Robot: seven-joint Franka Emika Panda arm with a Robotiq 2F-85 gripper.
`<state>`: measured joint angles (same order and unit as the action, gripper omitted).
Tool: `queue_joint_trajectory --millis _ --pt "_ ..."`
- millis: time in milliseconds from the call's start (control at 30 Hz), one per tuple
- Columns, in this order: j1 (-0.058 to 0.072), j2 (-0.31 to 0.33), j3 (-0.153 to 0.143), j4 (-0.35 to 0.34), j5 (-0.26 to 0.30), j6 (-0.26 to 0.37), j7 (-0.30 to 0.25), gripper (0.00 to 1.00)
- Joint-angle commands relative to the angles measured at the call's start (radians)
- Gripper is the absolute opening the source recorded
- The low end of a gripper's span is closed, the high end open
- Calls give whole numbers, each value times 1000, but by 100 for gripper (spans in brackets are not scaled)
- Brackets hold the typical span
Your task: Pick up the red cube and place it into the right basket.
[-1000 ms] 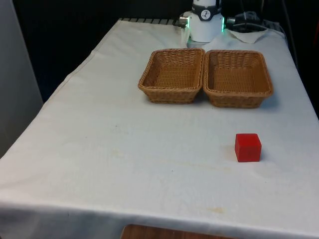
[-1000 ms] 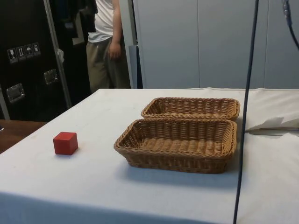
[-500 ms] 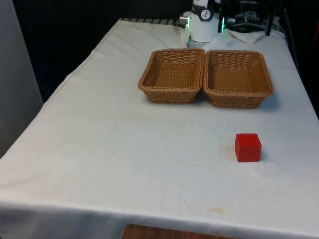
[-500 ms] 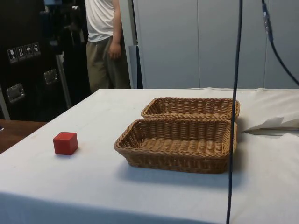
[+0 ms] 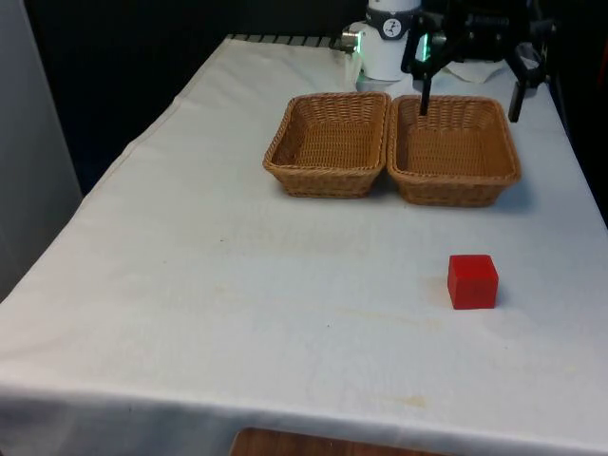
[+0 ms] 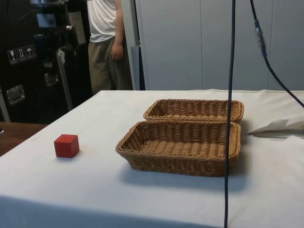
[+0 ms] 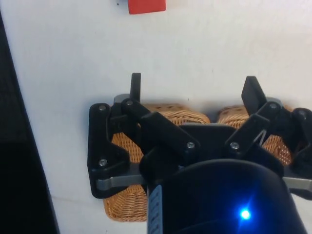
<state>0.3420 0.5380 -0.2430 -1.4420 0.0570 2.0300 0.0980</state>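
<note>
The red cube (image 5: 472, 281) rests on the white cloth toward the front view's right, well short of the baskets; it also appears as the red cube (image 6: 66, 145) and the red cube (image 7: 146, 6). Two wicker baskets stand side by side: the left basket (image 5: 328, 174) and the right basket (image 5: 454, 185), which is the nearer basket (image 6: 180, 164) in the side view. My gripper (image 5: 470, 103) hangs high, in line with the right basket, with its fingers (image 5: 425, 99) spread wide and nothing between them. In the wrist view my gripper (image 7: 193, 92) is open, far from the cube.
A person (image 6: 105, 42) stands beyond the table's far edge in the side view. A black cable (image 6: 230, 104) hangs down in front of the baskets there. Crumpled white paper (image 6: 280, 126) lies near the robot's base.
My gripper has come into the front view from above and now hangs open over the cloth on the cube's side of the baskets. In the side view the hanging cable has shifted left. The cube has not moved.
</note>
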Motion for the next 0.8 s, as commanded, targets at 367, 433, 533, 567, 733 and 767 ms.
queue_joint_trajectory --millis 367,433,533,567,733,767 --pt "-2 67 18 13 11 53 1 100" --pt "-3 73 20 15 12 58 -1 100" --pt "-3 95 21 23 16 75 -4 100" --pt "-3 102 21 26 18 81 -5 100" --pt "-3 140 23 42 30 108 -11 100" --pt "-3 146 24 44 33 114 -11 100"
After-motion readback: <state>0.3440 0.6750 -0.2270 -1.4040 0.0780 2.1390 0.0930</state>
